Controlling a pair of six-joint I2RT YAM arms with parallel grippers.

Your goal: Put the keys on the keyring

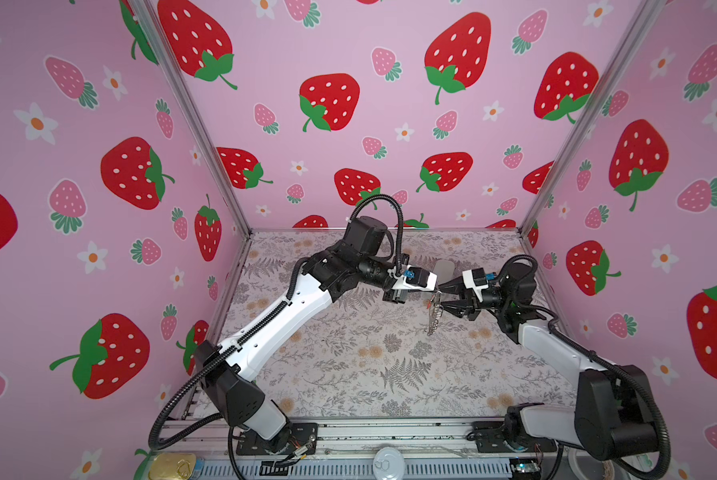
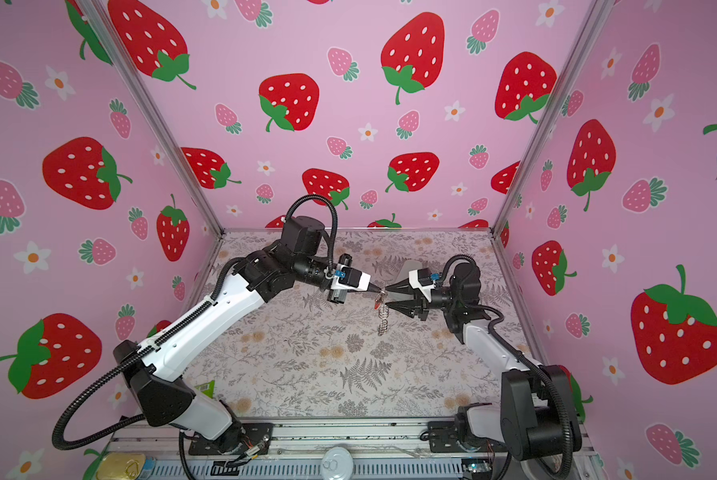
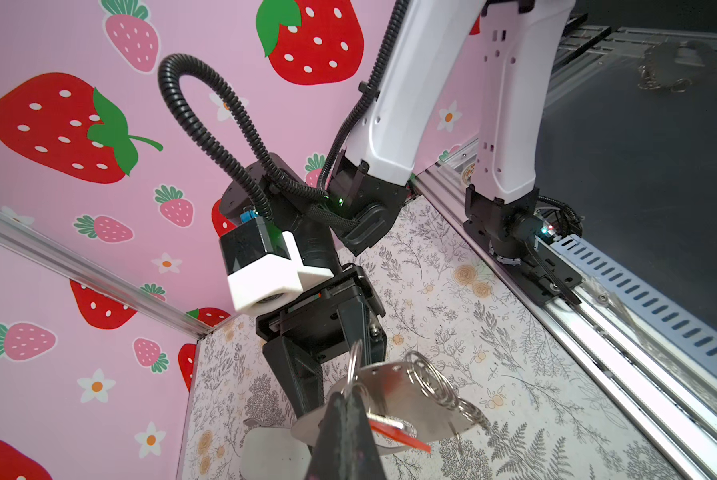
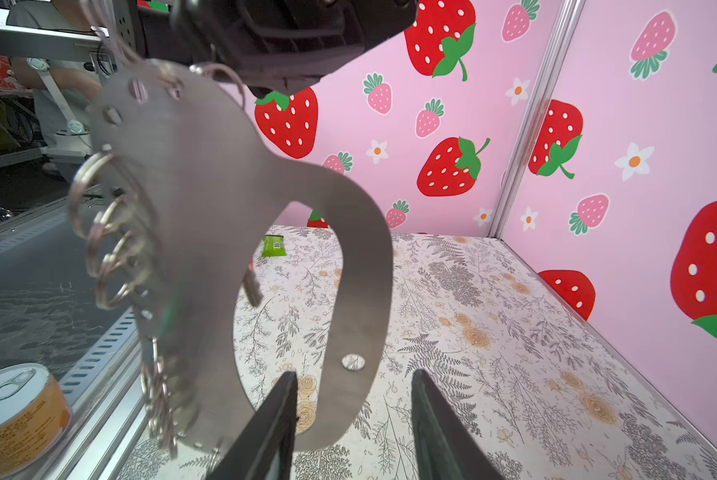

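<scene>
The keys [image 3: 398,434], one dark key on a red tag, hang in the air over the far half of the table with the keyring [image 4: 207,199], a grey loop trailing silver rings. The left gripper [image 2: 376,287] is pinched tight on the keyring. The right gripper [image 4: 353,374] stands part open, its jaws either side of the loop's rim, gripping nothing. Below lies a table cover [image 1: 348,374] printed with ferns and pale orange flowers, walled by pink strawberry wallpaper [image 1: 348,62]. A green packet [image 4: 273,245] and an orange-labelled can [image 4: 16,411] carry print too small to read.
</scene>
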